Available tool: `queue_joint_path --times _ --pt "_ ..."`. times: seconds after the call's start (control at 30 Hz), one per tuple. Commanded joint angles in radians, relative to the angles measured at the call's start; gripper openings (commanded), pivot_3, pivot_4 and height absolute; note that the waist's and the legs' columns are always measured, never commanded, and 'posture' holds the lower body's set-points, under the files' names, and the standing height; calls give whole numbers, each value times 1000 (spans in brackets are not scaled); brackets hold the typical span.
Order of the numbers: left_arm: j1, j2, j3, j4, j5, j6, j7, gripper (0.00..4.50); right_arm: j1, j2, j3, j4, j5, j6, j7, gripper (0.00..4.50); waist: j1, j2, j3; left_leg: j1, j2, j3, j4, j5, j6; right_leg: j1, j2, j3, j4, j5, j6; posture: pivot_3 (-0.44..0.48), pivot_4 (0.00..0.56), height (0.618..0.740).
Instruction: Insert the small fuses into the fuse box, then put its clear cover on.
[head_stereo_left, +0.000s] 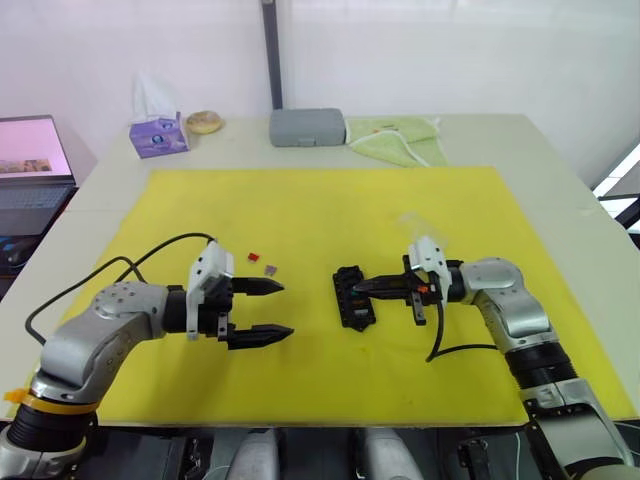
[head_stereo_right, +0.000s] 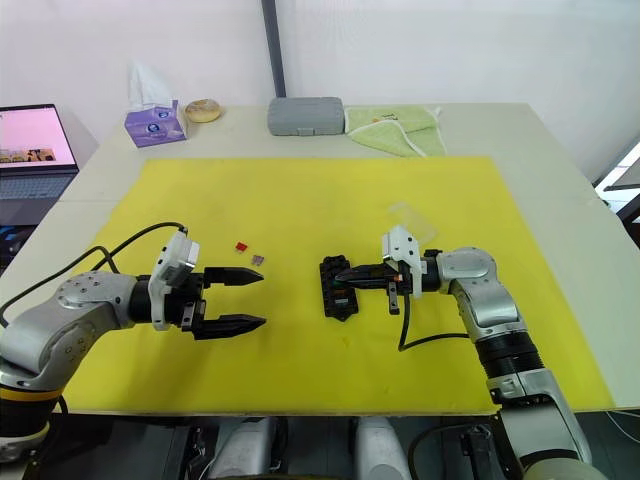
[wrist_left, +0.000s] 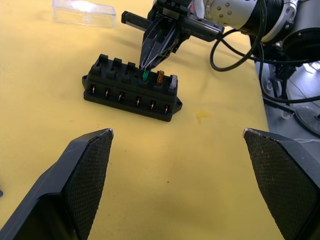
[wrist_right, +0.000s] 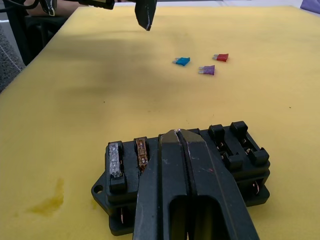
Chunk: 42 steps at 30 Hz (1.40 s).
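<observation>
The fuse box (head_stereo_left: 352, 296) lies near the middle of the yellow mat (head_stereo_left: 320, 210), toward its front edge. The right gripper (wrist_left: 146, 64) is over the box, its fingers closed on a green fuse (wrist_left: 145, 75) at one of the middle slots; an orange fuse (wrist_right: 142, 152) and a grey fuse (wrist_right: 114, 158) are seated in the neighbouring slots. The left gripper (head_stereo_left: 268, 310) hovers wide open and empty, well apart from the box. Red (wrist_right: 221, 57), purple (wrist_right: 207, 70) and blue (wrist_right: 182, 61) fuses lie loose on the mat beyond the left gripper. The clear cover (wrist_left: 84, 12) rests on the mat beyond the right gripper, toward the far edge.
</observation>
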Motion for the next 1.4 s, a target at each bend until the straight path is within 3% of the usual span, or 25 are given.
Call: queue_joint_path --times 0.03,0.37,0.6,0.73,0.93,1.1,1.23,1.4 --pt "4 1 5 -32 -8 -6 2 4376 -5 -2 12 11 -19 -21 0 23 0 0 0 0 0 0 0 0 0 0 0 0 0 0 0 0 150 740" --pt "0 1 4 -20 -1 -14 2 4376 12 -6 29 47 -54 -77 -3 23 -1 0 0 0 0 0 0 0 0 0 0 0 0 0 0 0 150 740" --pt "-50 -7 78 36 -95 79 36 4376 0 12 -70 -93 140 42 -3 23 0 0 0 0 0 -1 0 0 0 0 0 0 0 0 0 0 150 740" --pt "-120 70 203 212 -96 94 39 4376 -1 -47 -222 -209 278 240 -145 23 1 0 1 0 0 -3 0 0 0 0 0 0 1 0 0 0 150 740" --pt "-87 197 303 502 16 -29 -21 4438 196 -210 -482 -247 331 381 -276 2 8 0 1 -1 0 0 -2 -1 1 -1 -1 -1 -2 -1 0 0 150 740" --pt "-119 197 328 827 94 -159 -46 4500 421 -291 -723 -134 281 316 -326 2276 7 0 1 -1 0 2 -1 -1 1 -1 -1 -1 -2 -2 -3 0 150 740" --pt "-160 163 296 963 137 -218 -68 4500 517 -297 -791 -74 239 249 -357 4371 1 0 1 -1 0 3 -2 -1 1 -1 -1 0 -2 -2 -2 0 150 740" --pt "-192 133 281 1008 166 -234 -89 4500 562 -290 -809 -10 186 159 -400 4448 -5 0 1 0 1 4 -2 -1 1 -1 0 1 -1 -1 1 0 150 740"
